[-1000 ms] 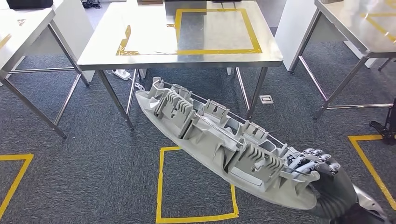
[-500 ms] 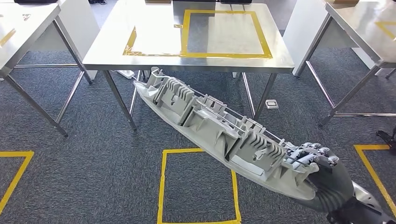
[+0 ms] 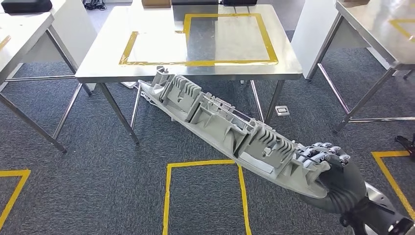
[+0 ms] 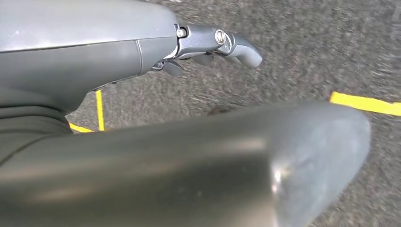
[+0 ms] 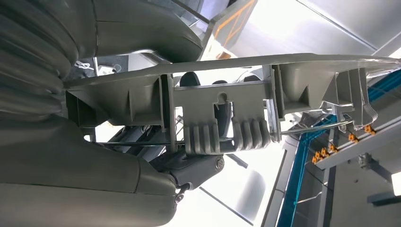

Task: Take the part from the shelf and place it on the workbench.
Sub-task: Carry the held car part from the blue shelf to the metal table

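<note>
A long grey ribbed plastic part (image 3: pixel 220 122) hangs in the air, slanting from lower right up toward the near edge of the steel workbench (image 3: pixel 98 68). My right hand (image 3: pixel 325 169) grips its near end, fingers wrapped over the ribs. The far tip of the part lies just at the workbench's front edge, over the floor. The right wrist view has the part (image 5: pixel 222 118) close up, with my right hand's fingers (image 5: pixel 196 168) curled around it. My left hand (image 4: pixel 208 45) hangs over the carpet with nothing in it, fingers loosely apart.
The workbench top carries yellow tape rectangles (image 3: pixel 230 36). More steel tables stand at left (image 3: pixel 19 29) and right (image 3: pixel 377 29). Yellow tape squares (image 3: pixel 203 196) mark the grey carpet. A power strip (image 3: pixel 128 84) lies under the workbench.
The whole view has shifted as the camera moved closer to the workbench. The part's far tip now sits higher, near the workbench's front edge; my right hand keeps its grip.
</note>
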Robot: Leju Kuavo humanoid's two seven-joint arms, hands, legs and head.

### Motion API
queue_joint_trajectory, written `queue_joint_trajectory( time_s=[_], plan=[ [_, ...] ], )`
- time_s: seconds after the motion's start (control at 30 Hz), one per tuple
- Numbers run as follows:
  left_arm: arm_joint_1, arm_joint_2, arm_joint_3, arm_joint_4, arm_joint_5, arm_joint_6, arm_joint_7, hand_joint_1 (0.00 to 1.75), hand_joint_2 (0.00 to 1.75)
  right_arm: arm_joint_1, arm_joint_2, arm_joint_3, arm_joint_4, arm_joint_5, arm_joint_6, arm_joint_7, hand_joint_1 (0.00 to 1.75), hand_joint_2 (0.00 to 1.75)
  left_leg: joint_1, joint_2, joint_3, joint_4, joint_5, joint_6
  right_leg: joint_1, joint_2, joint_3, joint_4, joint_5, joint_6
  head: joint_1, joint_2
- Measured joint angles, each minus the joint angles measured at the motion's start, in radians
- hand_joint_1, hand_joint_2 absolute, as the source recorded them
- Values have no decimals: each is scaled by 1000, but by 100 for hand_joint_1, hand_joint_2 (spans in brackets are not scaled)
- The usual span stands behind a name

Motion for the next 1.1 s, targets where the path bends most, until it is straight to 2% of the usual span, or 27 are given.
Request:
queue_joint_trajectory(
  time_s=[0.03, 0.07, 0.17, 0.2, 0.23, 0.3, 0.33, 0.37, 0.4, 0.47, 0.5, 0.53, 0.6, 0.7, 0.73, 0.77, 0.83, 0.87, 0.9, 0.93, 0.97, 1.0, 1.03, 1.1],
  plan=[
    [0, -1, 0, 0, -2, 0, 0, 0, 0, -1, 0, 1, 0, 2, 1, 3, 175, 175, -1, 0, 14, -37, 11, 5, 2, 1, 3, 1, -7, 5, 0, 0],
    [0, -3, 0, 1, -4, 0, 0, 0, 0, -3, 0, 3, 0, 4, 2, 7, 175, 175, -2, 0, 19, -52, 8, 12, 4, 2, 4, 1, -11, 11, 0, 0],
    [0, -6, 0, 1, -11, 0, 0, 0, 0, -6, 0, 10, 0, 8, 3, 20, 175, 175, -2, -2, 27, -59, -3, 32, 3, 1, 6, 4, -23, 28, 2, 0],
    [0, -6, 0, 1, -13, 0, 1, 0, 0, -9, -1, 13, 0, 6, 2, 23, 175, 175, 0, -2, 31, -62, -5, 39, 2, 1, -3, 27, -35, 34, 4, 0],
    [-1, -6, 0, 1, -14, 0, 1, 0, 0, -12, -1, 15, 0, 3, 2, 25, 175, 175, 2, -2, 36, -64, -9, 44, 0, 0, -27, 73, -56, 39, 6, 0],
    [-1, -5, 0, 0, -16, 1, 2, 0, 0, -16, -2, 20, 1, -5, 2, 29, 175, 175, 2, -1, 45, -64, -18, 50, -2, 0, -109, 210, -103, 46, 10, 0],
    [-1, -5, 0, 0, -17, 2, 3, 0, 0, -16, -3, 21, 2, -10, 2, 29, 175, 175, 1, -2, 51, -64, -23, 51, -3, 0, -149, 266, -112, 47, 10, 0],
    [0, -4, 0, 0, -19, 2, 3, 0, 0, -15, -4, 22, 3, -15, 1, 29, 175, 175, 1, -2, 58, -64, -29, 50, -3, 0, -175, 290, -102, 48, 11, 0],
    [0, -4, 0, 0, -23, 2, 3, 0, 0, -14, -7, 23, 4, -20, 0, 27, 175, 175, 1, -3, 67, -64, -36, 49, -3, 0, -181, 275, -69, 47, 12, 0],
    [2, -4, 0, 0, -30, 0, 3, 0, 0, -7, -13, 21, 4, -26, -3, 19, 175, 175, 1, -5, 87, -64, -51, 45, -2, -1, -145, 151, 29, 39, 14, 0],
    [1, -4, 0, 0, -32, 0, 2, 0, 0, 0, -15, 19, 4, -26, -5, 13, 175, 175, 0, -7, 95, -64, -58, 41, 1, -2, -122, 86, 62, 34, 15, 0],
    [1, -5, 0, 0, -33, -1, 0, 0, 0, 7, -15, 18, 3, -24, -8, 6, 175, 175, -1, -8, 99, -64, -63, 36, 4, -2, -105, 41, 78, 29, 17, 0],
    [0, -5, 0, 0, -33, -2, -4, 0, 0, 24, -15, 15, 1, -14, -12, -7, 175, 175, -2, -9, 102, -69, -69, 23, 10, 0, -94, 15, 71, 20, 17, 0],
    [-1, -6, 0, -1, -34, -4, -8, 0, 0, 41, -15, 14, -1, -2, -13, -20, 175, 175, -3, -5, 102, -54, -86, 6, 2, 2, -81, 1, 65, 5, 15, 0],
    [-1, -6, 0, -1, -34, -5, -9, 0, 0, 44, -15, 13, -1, -1, -13, -23, 175, 175, -3, -3, 87, -18, -104, 2, -1, 2, -73, -3, 63, -1, 12, 0],
    [-1, -7, 0, -1, -35, -6, -9, 0, 0, 45, -15, 13, -1, 0, -13, -24, 175, 175, -2, -3, 58, 38, -127, 0, -2, 1, -67, -5, 59, -6, 10, 0],
    [2, -7, 0, -1, -38, -7, -9, 0, 0, 47, -15, 14, -1, 0, -12, -26, 175, 175, 0, -2, -17, 164, -168, -5, -1, 0, -55, -4, 48, -11, 7, 0],
    [3, -7, 0, -1, -40, -7, -9, 0, 0, 49, -14, 13, -1, 0, -12, -26, 175, 175, 0, -2, -43, 198, -166, -6, -1, 1, -48, -4, 42, -11, 7, 0],
    [5, -7, 0, -1, -43, -7, -9, 0, 0, 51, -14, 13, -1, 0, -12, -26, 175, 175, 0, -2, -52, 195, -144, -7, -1, 1, -39, -4, 35, -10, 6, 0],
    [6, -6, 0, -1, -45, -7, -9, 0, 0, 53, -14, 13, -1, 0, -12, -26, 175, 175, 1, -2, -42, 155, -104, -7, -1, 2, -29, -3, 28, -8, 5, 0],
    [6, -6, 0, -1, -47, -7, -10, 0, 0, 54, -14, 13, -1, 0, -12, -26, 175, 175, 1, -1, -19, 88, -57, -5, -2, 2, -19, -3, 20, -5, 4, 0],
    [6, -5, 0, -1, -49, -7, -11, 0, 0, 55, -13, 13, -1, 1, -12, -27, 175, 175, 0, -1, 7, 25, -25, -3, 0, 3, -11, -1, 11, 0, 3, 0],
    [6, -5, 0, -1, -50, -8, -14, 0, 0, 55, -12, 13, -1, 2, -13, -27, 175, 175, 0, -1, 27, -23, -6, 2, 2, 3, -6, 1, 4, 5, 3, 0],
    [6, -5, 0, -1, -55, -10, -19, 0, 0, 57, -7, 11, -3, 9, -17, -26, 175, 175, -4, -2, 42, -56, -10, 16, 5, 4, -3, 3, -1, 18, 3, 0]
  ],
)
